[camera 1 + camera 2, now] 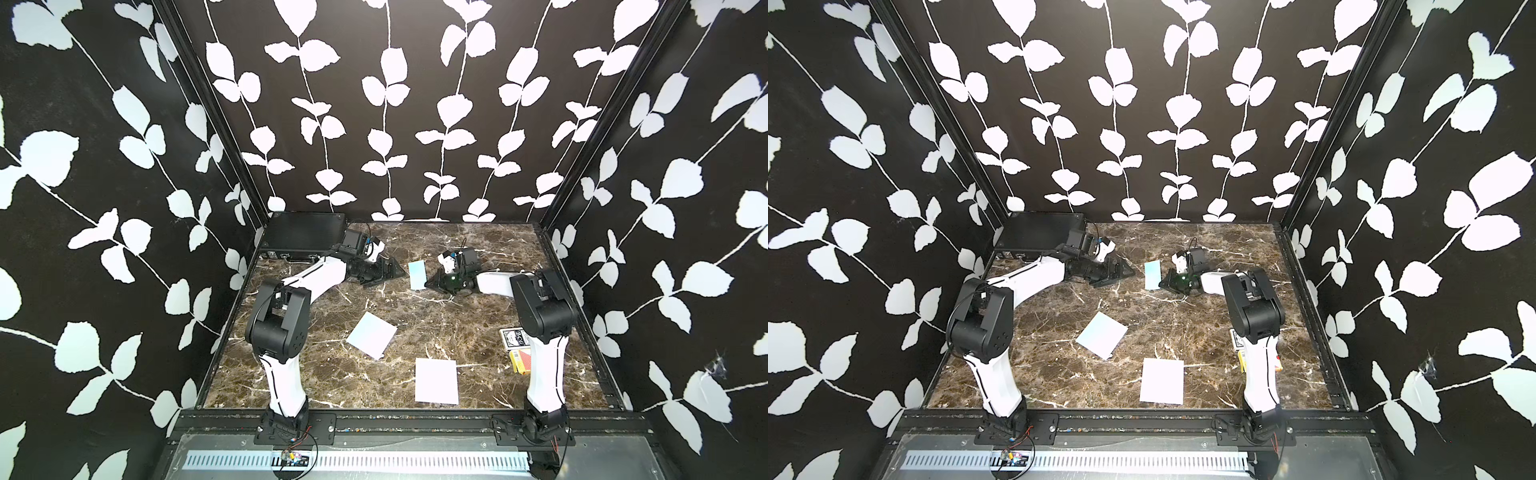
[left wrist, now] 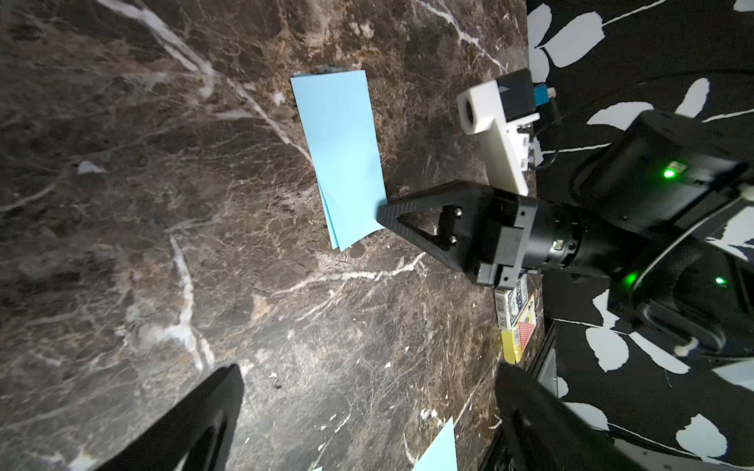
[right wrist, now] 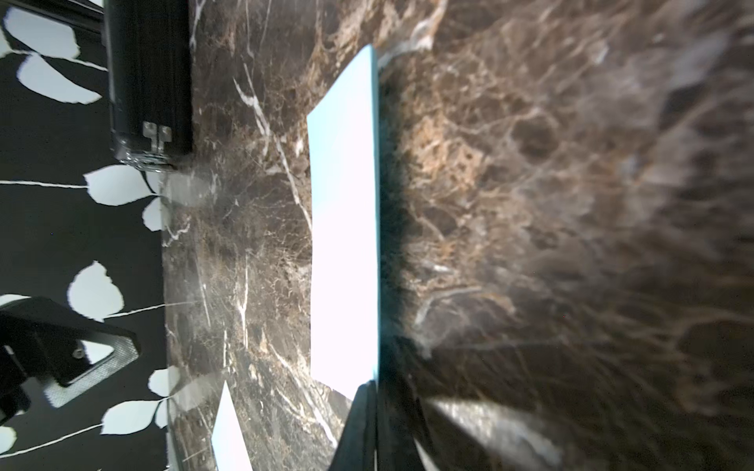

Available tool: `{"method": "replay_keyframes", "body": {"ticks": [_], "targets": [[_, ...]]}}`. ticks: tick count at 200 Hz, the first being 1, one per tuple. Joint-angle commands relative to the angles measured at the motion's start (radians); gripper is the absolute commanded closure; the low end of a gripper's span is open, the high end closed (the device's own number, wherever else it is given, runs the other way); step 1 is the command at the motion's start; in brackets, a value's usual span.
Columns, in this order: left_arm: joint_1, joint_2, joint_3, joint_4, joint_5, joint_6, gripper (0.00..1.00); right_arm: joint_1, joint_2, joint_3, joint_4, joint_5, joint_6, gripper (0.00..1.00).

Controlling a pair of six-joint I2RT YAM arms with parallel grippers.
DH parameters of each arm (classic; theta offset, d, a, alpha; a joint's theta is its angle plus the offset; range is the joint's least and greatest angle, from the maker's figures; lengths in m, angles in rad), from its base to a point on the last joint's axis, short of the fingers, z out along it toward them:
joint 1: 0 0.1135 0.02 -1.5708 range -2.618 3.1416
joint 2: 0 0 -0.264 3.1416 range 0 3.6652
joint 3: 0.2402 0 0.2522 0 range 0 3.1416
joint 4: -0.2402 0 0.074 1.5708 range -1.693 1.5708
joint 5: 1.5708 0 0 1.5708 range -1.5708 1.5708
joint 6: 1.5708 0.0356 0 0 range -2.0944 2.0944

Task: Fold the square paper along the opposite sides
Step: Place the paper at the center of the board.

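Brown marble surface (image 1: pixel 436 324), black hard case (image 1: pixel 305 237) in the far left corner, then a tilted pale blue square sheet (image 1: pixel 372 335) mid-surface and a straight pale blue square sheet (image 1: pixel 436 381) nearer the front, both flat. The folded pale blue paper (image 1: pixel 416 274) lies toward the back as a narrow rectangle, between the two hands. Fold's basically done, right?

tess: Mostly, I'd say. The right hand (image 2: pixel 383 212) is clenched on the paper's near corner, at the long edge, as far as the left wrist view shows. The left hand (image 1: pixel 386 277) is spread wide and grasping nothing, beside the paper but apart from it.

OP: So what could go wrong from here?

tess: Check that near end in the left wrist view: the layers fan out a little, so the edges aren't matched dead-on, and my guess is the crease is soft. If the right hand backs off while clenched, it'd likely drag the light paper over the slick marble or peel the top layer up, since nothing else pins it down. And if the crease is weak, the top flap could spring open once that hand unclamps.
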Motion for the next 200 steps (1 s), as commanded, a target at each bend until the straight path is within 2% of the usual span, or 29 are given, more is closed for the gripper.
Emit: {"method": "replay_keyframes", "body": {"ticks": [1, 59, 110, 149, 156, 180, 200], "targets": [[-0.005, -0.050, -0.012, -0.023, -0.006, 0.020, 0.01, 0.014, -0.031, 0.030, -0.113, 0.086, -0.048, 0.90], [-0.005, -0.053, -0.003, -0.031, -0.004, 0.020, 0.01, 0.030, -0.061, 0.059, -0.228, 0.185, -0.091, 0.81], [-0.005, -0.062, -0.005, -0.033, -0.013, 0.026, 0.01, 0.036, -0.076, 0.060, -0.263, 0.215, -0.106, 0.76], [-0.005, -0.071, 0.004, -0.046, -0.037, 0.027, 0.01, 0.044, -0.191, 0.011, -0.219, 0.227, -0.140, 0.72], [-0.005, -0.079, 0.000, -0.049, -0.037, 0.022, 0.01, 0.055, -0.232, -0.019, -0.196, 0.240, -0.156, 0.70], [-0.005, -0.114, -0.030, -0.076, -0.153, -0.002, 0.02, 0.121, -0.371, -0.138, -0.125, 0.311, -0.245, 0.65], [-0.001, -0.160, -0.091, -0.089, -0.232, -0.038, 0.04, 0.241, -0.439, -0.194, -0.101, 0.396, -0.360, 0.63]]}}
